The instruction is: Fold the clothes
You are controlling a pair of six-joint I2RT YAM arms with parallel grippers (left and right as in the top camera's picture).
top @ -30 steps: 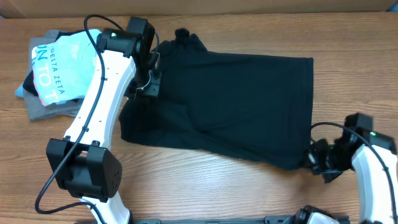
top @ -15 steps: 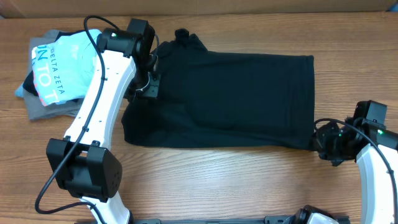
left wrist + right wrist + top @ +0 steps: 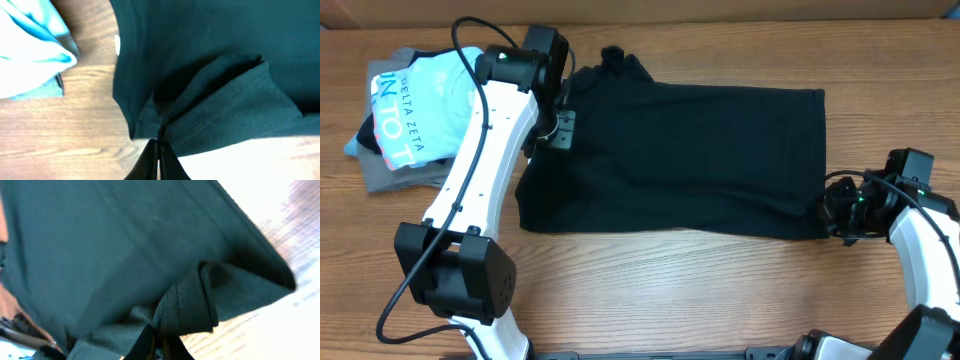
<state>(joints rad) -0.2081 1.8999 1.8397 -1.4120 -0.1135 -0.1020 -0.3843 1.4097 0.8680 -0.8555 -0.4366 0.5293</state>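
Right gripper has pulled the black T-shirt straighter, jaws clamped.

1. A wooden table carries everything.
2. The black T-shirt lies spread flat across its middle and far part.
3. A grey folded garment lies at the far left, with a light blue T-shirt on top.

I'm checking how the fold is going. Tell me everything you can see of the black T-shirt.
The black T-shirt is plain, soft-looking fabric with stitched hems. It lies mostly flat on the wooden table in a wide, roughly rectangular shape, with a bunched bit at its far left corner. The left gripper pinches its left edge. The right gripper pinches its near right corner, where the cloth puckers.
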